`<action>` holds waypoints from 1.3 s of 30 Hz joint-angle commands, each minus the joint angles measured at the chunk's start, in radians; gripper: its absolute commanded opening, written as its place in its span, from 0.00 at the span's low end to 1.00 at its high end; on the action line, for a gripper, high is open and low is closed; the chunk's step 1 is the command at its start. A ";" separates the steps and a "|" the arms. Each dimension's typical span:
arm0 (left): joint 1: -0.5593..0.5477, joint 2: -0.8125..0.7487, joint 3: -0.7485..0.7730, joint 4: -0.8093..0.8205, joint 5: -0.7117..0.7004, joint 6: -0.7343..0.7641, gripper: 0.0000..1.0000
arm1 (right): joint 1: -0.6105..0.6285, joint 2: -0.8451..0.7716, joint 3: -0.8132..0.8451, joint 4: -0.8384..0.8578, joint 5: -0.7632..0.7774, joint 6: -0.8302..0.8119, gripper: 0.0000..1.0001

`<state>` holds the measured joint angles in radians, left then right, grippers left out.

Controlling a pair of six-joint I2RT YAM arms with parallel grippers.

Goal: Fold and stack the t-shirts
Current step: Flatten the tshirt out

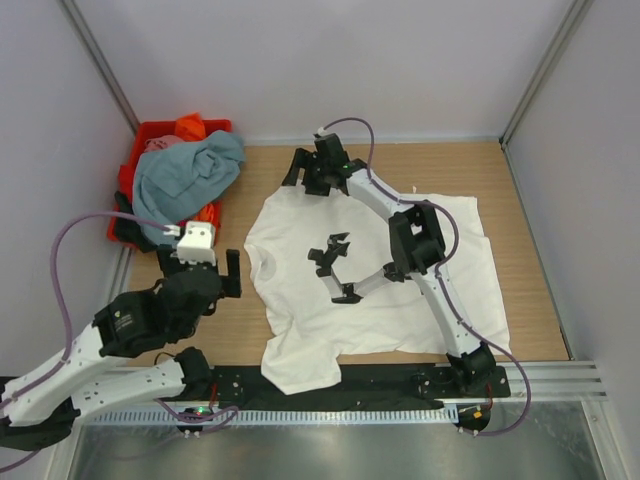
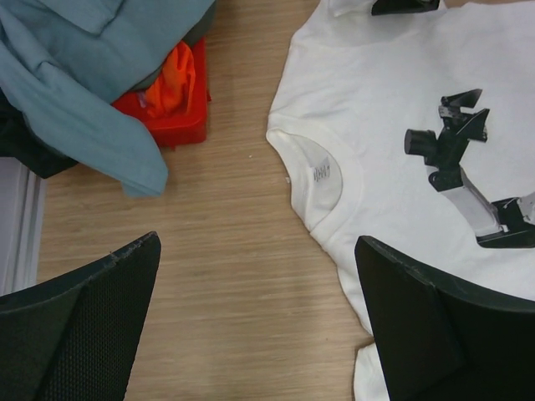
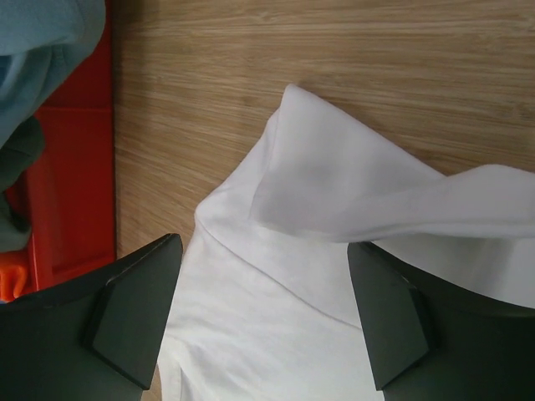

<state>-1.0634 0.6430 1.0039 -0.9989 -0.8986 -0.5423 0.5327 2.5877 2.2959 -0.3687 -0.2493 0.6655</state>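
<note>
A white t-shirt with a black chest print lies spread on the wooden table, collar to the left. My left gripper is open and empty, over bare wood just left of the collar; its right finger overlaps the shirt's edge. My right gripper is open and empty above the shirt's far sleeve, which is rumpled and partly folded over. In the wrist views the left gripper is above wood and the right gripper is above white cloth.
A red crate stands at the back left, holding a grey-blue shirt, an orange one and dark cloth. The grey-blue shirt hangs over the crate's rim. White walls enclose the table.
</note>
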 commanded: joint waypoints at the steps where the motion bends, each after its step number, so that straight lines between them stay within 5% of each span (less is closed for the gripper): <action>1: 0.003 0.079 0.005 0.016 -0.039 0.015 1.00 | 0.010 0.005 0.066 0.076 -0.015 0.054 0.87; 7: 0.003 0.116 0.010 0.008 -0.037 0.010 1.00 | 0.012 0.057 0.102 0.083 0.018 0.065 0.84; 11: 0.005 0.096 0.004 0.011 -0.042 0.010 1.00 | 0.010 0.064 0.102 0.076 0.022 0.066 0.71; 24: 0.008 0.107 0.002 0.014 -0.036 0.010 1.00 | 0.010 0.026 0.025 0.001 0.130 0.036 0.66; 27: 0.010 0.112 0.004 0.013 -0.034 0.010 1.00 | 0.009 0.049 0.062 -0.007 0.145 0.039 0.57; 34: 0.011 0.104 0.002 0.014 -0.037 0.010 1.00 | 0.001 0.058 0.074 -0.001 0.145 0.043 0.12; 39: 0.013 0.110 0.002 0.013 -0.037 0.010 1.00 | -0.016 0.029 0.077 0.080 0.096 0.040 0.04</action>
<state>-1.0580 0.7525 1.0035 -1.0027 -0.9089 -0.5381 0.5270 2.6511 2.3272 -0.3672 -0.1295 0.7105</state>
